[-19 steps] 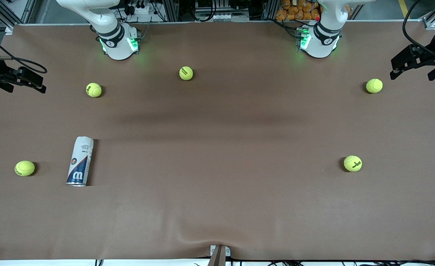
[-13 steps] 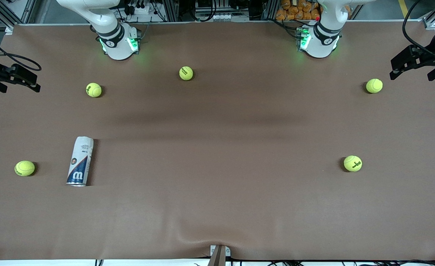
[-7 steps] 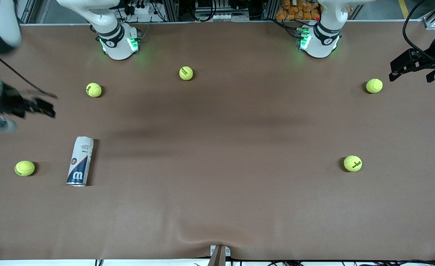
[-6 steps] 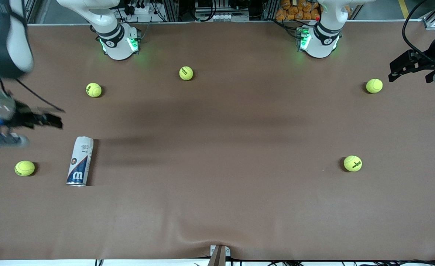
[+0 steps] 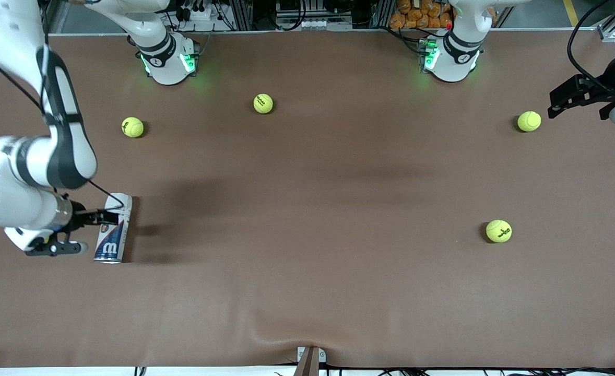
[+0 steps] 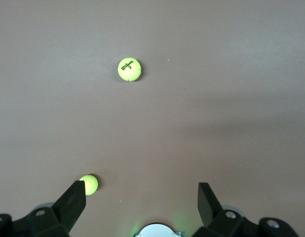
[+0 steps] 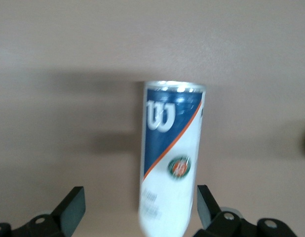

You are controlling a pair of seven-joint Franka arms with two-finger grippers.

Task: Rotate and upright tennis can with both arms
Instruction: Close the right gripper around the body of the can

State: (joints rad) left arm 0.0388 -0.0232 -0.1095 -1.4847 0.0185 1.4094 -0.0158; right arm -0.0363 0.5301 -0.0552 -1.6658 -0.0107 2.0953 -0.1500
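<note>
The tennis can [image 5: 114, 230] lies on its side on the brown table toward the right arm's end, with its metallic rim end nearer the front camera. My right gripper [image 5: 96, 230] hovers low over it, open. In the right wrist view the can [image 7: 172, 168] lies between the two fingers of the right gripper [image 7: 140, 197], closer to one of them and held by neither. My left gripper [image 5: 579, 104] waits open and empty over the table's edge at the left arm's end; it also shows in the left wrist view [image 6: 141, 195].
Several tennis balls lie apart on the table: one [image 5: 132, 127] and one [image 5: 263, 103] near the right arm's base, one [image 5: 529, 121] near the left gripper, one [image 5: 498, 231] nearer the front camera. The left wrist view shows two balls [image 6: 129, 69] [image 6: 88, 184].
My right arm swung in from the table's end and came down over the tennis can, covering the ball beside it. The left gripper barely shifted. The can has not moved.
</note>
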